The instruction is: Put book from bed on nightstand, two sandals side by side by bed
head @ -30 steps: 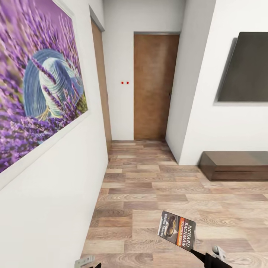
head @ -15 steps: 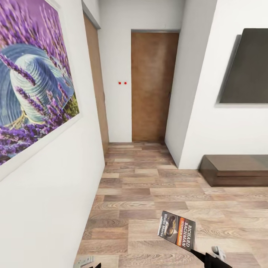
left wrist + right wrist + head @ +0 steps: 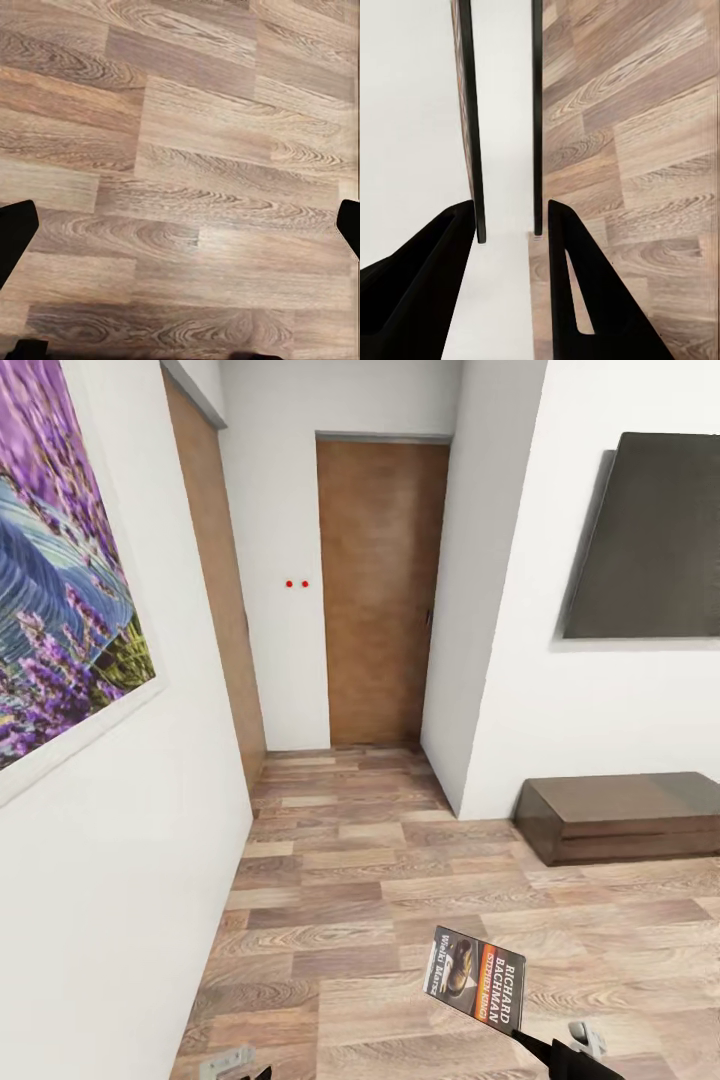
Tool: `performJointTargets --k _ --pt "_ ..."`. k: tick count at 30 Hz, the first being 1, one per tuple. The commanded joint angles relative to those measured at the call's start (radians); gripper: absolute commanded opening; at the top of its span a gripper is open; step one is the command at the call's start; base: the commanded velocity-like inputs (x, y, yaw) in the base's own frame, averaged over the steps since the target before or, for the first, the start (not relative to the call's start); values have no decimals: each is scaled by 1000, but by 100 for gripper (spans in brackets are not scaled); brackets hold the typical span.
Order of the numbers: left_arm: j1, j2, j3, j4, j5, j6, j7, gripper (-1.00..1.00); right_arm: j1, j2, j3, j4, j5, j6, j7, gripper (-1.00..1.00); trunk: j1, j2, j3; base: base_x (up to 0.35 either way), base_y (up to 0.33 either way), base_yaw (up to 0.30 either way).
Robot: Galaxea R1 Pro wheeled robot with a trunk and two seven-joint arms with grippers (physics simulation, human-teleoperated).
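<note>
The robot is carrying the book [image 3: 474, 975] through the bedroom, so the step in hand looks like transport toward a nightstand. The right gripper [image 3: 540, 1043] is gripping the paperback by one edge and holding it above the wood-plank floor [image 3: 400, 880], cover facing up with the orange band and white lettering readable. Ahead of the book a brown door [image 3: 380, 590] is standing at the end of a short passage; beside that door, a long low dark cabinet [image 3: 620, 815] is sitting under a dark wall panel [image 3: 645, 535]. That cabinet is not the nightstand, so the next move likely calls for turning the base until bed and nightstand are coming into sight, keeping the thin book level and the grip firm.

The right wrist view is adding what the head view lacks: the book [image 3: 502, 112] seen edge-on, its lower edge sitting between the two black fingers [image 3: 577, 285] of the right gripper [image 3: 510, 232], which are closed on it. The left wrist view is looking straight at floor planks [image 3: 180, 180], with the left gripper [image 3: 180, 225] spread wide and holding nothing; its dark fingertips [image 3: 15, 232] are showing at the frame edges.
</note>
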Motion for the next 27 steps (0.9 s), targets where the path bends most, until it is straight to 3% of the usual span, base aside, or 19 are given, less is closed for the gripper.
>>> performJointTargets --k 1,7,27 --pt "-1 0 1 1 10 -1 -7 100 -1 0 -10 0 -2 11 4 -100 1 -1 -2 271 -104 -187" --pt "-1 0 1 1 10 -1 -7 100 -1 0 -10 0 -2 11 4 -100 1 -1 -2 149 -41 -200" --pt "-1 0 1 1 10 -1 -7 100 -1 0 -10 0 -2 11 3 -100 1 -1 -2 7 -1 -211"
